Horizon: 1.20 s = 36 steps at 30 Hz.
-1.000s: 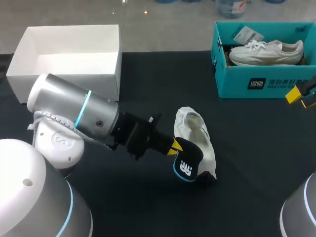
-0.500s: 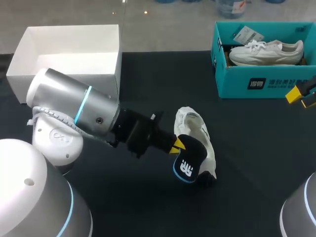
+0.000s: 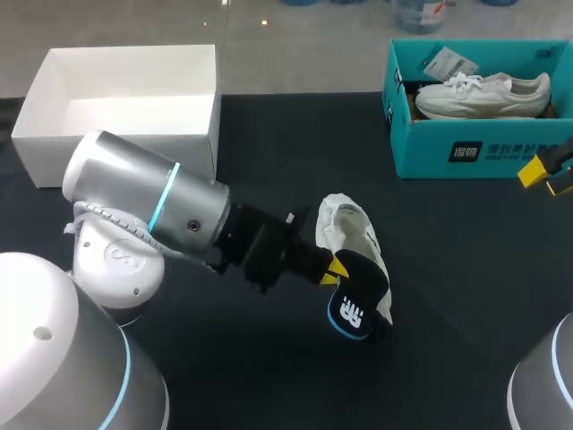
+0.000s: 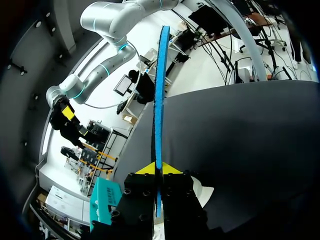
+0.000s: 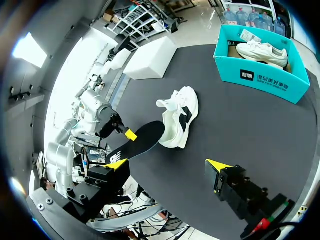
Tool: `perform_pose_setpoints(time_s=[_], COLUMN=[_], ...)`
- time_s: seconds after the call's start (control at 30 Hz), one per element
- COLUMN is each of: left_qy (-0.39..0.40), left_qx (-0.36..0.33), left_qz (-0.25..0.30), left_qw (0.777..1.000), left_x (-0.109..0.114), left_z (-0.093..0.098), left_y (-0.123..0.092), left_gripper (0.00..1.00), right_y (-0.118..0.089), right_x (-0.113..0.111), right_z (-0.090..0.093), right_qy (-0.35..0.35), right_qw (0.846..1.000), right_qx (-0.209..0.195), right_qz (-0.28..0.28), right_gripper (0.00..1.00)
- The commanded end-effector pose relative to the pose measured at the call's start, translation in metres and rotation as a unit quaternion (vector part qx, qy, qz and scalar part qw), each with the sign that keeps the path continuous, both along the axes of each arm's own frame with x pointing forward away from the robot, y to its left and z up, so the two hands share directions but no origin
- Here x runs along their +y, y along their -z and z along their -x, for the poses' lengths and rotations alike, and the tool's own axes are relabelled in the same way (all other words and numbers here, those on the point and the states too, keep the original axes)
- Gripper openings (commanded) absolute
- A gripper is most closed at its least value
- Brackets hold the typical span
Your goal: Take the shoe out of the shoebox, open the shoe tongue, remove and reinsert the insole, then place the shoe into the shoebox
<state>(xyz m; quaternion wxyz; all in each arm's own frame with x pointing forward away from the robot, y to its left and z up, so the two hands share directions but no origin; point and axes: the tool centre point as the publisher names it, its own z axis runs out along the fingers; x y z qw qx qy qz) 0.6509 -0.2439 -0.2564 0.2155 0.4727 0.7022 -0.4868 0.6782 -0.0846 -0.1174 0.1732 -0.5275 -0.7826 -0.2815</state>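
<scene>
- Well, the white shoe (image 3: 351,235) lies on the dark table (image 3: 269,143), out of its box and roughly mid-table.
- Left gripper (image 3: 333,269) has its yellow tips pinched tight on the black insole (image 3: 356,300) (blue along its edge, seen edge-on from the left wrist view). The insole overlaps the near end of the shoe.
- Right gripper (image 5: 168,164) hangs off at the table's right side, well apart from the shoe, fingers spread wide with nothing between them.
- Teal shoebox (image 3: 466,152) stands at the far right, with a second shoe (image 3: 483,94) lying inside it.
- White box (image 3: 116,152) sits at the far left, open-topped.
</scene>
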Motion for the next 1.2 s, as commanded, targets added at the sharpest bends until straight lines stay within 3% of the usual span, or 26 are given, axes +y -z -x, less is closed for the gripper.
perform_pose_setpoints(time_s=[0.03,0.53,1.2], left_qy=[-0.002,-0.020,-0.043], left_qx=[0.000,0.012,0.013], left_qz=[-0.001,-0.013,-0.030], left_qw=[1.000,1.000,0.999], left_x=[-0.014,-0.024,-0.031], left_z=[-0.002,-0.007,-0.028], left_y=[0.006,0.021,0.046], left_gripper=[0.00,0.00,0.00], right_y=[0.001,0.001,0.001], right_x=[0.000,0.000,0.000], right_z=[-0.001,-0.001,-0.001], right_qy=[0.000,0.000,0.000], right_qw=[1.000,1.000,1.000], right_qx=[0.001,0.001,0.001], right_qz=[0.001,0.001,0.001], right_gripper=[1.00,1.00,1.00])
